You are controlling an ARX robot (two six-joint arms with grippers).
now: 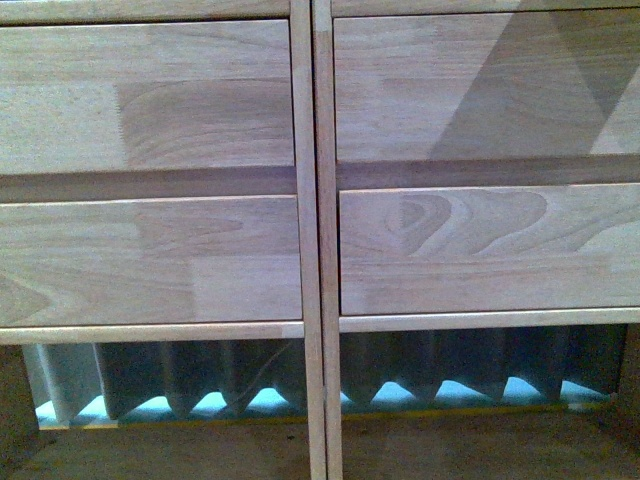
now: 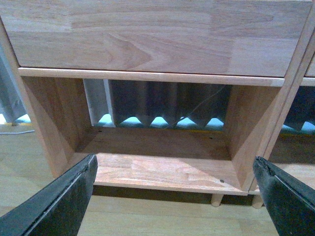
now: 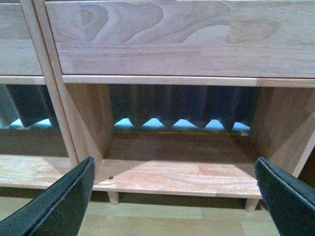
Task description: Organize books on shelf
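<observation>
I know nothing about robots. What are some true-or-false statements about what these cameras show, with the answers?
1. The left gripper and right gripper are both open, holding nothing. True.
2. Books fill the open compartment facing the right gripper. False: no book shows in it.
3. A pleated curtain shows behind the shelf. True.
4. The drawer fronts carry metal handles. False: they are plain wood.
5. The shelf stands on short round legs. True.

Homely room; wooden shelf (image 1: 308, 200), curtain (image 3: 182, 105), plank floor (image 2: 147, 216).
</observation>
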